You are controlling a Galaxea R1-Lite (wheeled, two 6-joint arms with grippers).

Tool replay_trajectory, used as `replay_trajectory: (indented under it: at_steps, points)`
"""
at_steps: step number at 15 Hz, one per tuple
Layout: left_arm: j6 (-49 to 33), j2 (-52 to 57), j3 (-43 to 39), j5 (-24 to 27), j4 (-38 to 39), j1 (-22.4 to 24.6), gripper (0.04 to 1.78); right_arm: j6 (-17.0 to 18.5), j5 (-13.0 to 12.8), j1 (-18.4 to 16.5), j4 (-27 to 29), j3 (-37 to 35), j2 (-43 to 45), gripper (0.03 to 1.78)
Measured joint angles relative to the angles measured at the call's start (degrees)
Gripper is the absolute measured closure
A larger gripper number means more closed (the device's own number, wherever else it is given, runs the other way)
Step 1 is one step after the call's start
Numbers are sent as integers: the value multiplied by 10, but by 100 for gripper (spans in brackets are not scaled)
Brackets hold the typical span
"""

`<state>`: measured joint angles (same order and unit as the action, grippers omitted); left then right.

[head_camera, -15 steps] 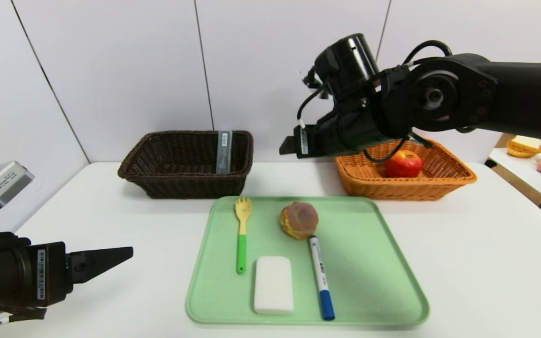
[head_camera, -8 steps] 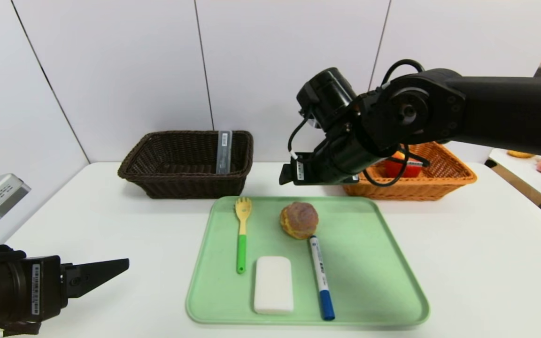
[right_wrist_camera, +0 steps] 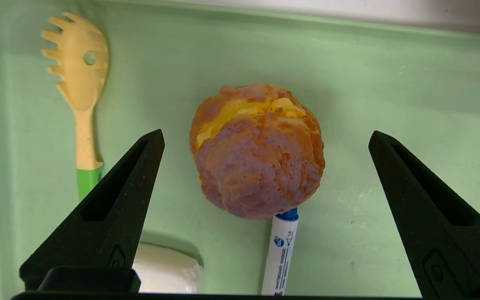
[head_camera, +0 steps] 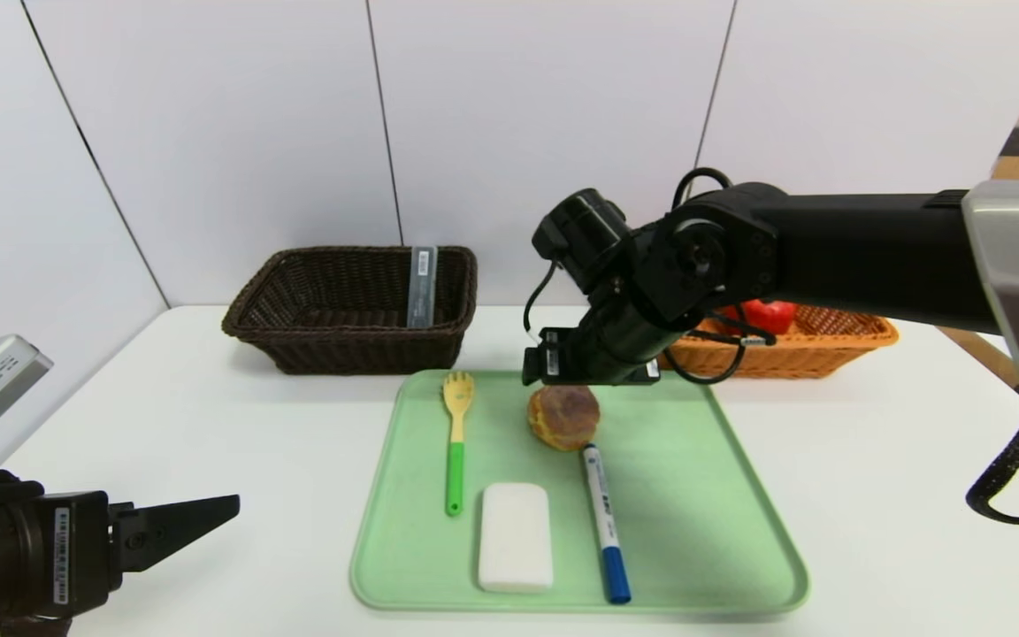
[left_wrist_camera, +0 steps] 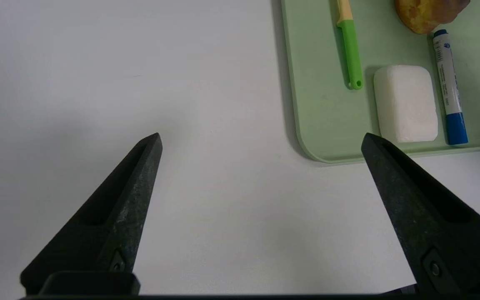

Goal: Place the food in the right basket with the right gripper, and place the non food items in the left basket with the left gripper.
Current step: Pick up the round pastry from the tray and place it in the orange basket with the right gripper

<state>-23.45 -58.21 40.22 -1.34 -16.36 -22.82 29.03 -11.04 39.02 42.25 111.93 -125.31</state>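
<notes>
Right claw (head_camera: 563, 376) — spread wide, empty — has dropped from basket height to just above the bun (head_camera: 563, 416).

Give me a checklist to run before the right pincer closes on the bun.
1. Right pincer open, nothing held: ok.
2. Bun between the fingers in the right wrist view: ok.
3. Pincer low enough to grip the bun: cannot tell; in the head view it hovers just above.
4. Bun free of neighbours: not ok; the marker tip touches or sits under its edge.
5. Fork out of the fingers' path: ok, off to the side on the tray.
6. Orange basket has room: ok, only the apple shows.
7. Left pincer parked open beside the tray: ok.
</notes>
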Motion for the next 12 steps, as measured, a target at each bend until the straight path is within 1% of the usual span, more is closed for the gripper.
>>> replay_trajectory:
  at_steps: [8, 9, 10, 12]
  points:
    - [0, 1, -2, 0, 0, 0, 13, 11, 1, -1, -4, 0, -42, 12]
    - [0, 1, -2, 0, 0, 0, 13, 13, 1, -1, -4, 0, -46, 19]
    - [0, 1, -2, 0, 0, 0, 13, 15, 3, 0, -4, 0, -48, 37]
    - [0, 0, -2, 0, 0, 0, 13, 16, 5, 0, -4, 0, -51, 65]
